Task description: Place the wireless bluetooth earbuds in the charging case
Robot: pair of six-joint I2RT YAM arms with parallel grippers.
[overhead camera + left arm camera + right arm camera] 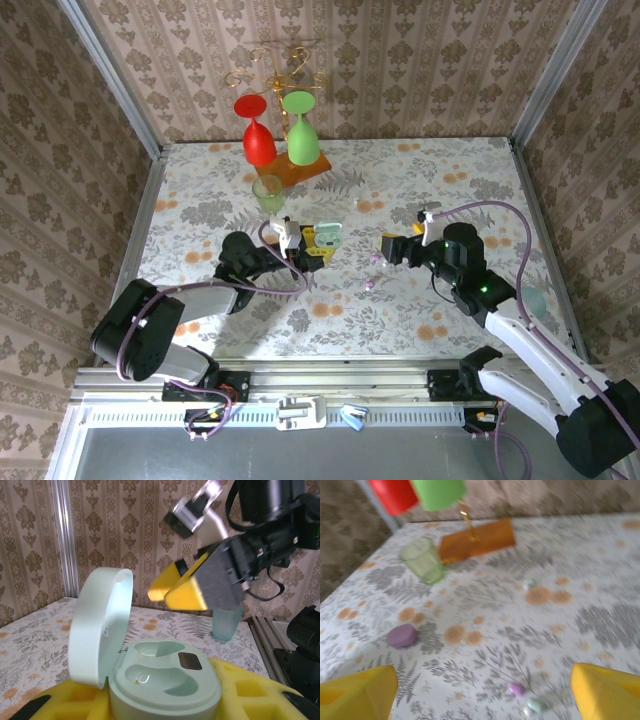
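Here, left end effector grips mint case; right one gapes.

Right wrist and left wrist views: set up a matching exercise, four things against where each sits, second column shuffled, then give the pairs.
1 mint case
2 purple case
3 lilac bud
4 tumbler

a beside the pale bud
b by the wooden base
c in the left gripper, lid up
d alone on the table

Pairs: 1-c, 2-d, 3-a, 4-b
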